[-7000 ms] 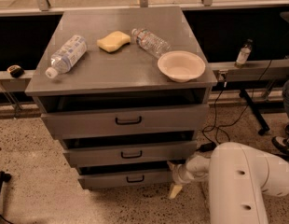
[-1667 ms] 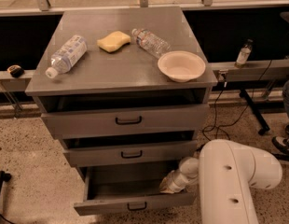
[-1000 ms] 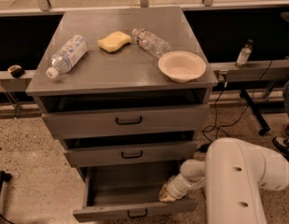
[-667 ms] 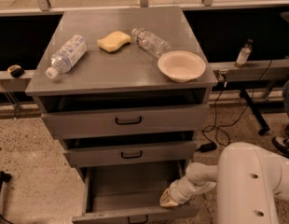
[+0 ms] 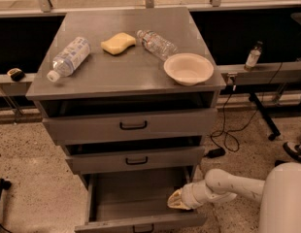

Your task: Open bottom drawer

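bottom drawer (image 5: pixel 126 195) is the lowest tier of the cabinet (image 5: pixel 131 72), standing well out w/ its inside showing bare, small black handle (image 5: pixel 143 228) at the frame's btm edge. gripper (image 5: pixel 175 200) is low at the drawer's right side, just inside the front corner (can't tell if it's open, closed or holding anything). prob rigid sheet metal, light, smooth-sided, so best hold is the loop handle at front center.

Arm (image 5: pixel 233 184): smooth white rounded casing, ringed wrist, yellowish-tan hand (image 5: pixel 176 200) at the bottom drawer (image 5: pixel 131 198) right side.
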`<action>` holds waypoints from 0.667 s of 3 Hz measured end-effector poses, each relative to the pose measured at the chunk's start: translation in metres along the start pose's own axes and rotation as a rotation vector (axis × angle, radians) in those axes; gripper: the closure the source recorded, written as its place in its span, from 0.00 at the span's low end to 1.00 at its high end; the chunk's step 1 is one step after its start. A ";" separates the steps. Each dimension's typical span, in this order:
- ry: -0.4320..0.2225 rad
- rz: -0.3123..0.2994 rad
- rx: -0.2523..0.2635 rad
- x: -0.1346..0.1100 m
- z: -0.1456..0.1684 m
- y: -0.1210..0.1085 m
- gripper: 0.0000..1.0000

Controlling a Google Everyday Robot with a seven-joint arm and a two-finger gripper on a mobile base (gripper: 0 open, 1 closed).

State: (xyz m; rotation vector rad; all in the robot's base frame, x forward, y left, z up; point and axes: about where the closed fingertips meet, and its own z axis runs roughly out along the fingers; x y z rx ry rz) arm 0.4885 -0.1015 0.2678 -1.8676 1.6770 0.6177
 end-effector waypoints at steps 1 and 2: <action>-0.013 -0.008 0.017 -0.003 -0.004 -0.001 0.84; -0.013 -0.008 0.017 -0.003 -0.004 -0.001 0.54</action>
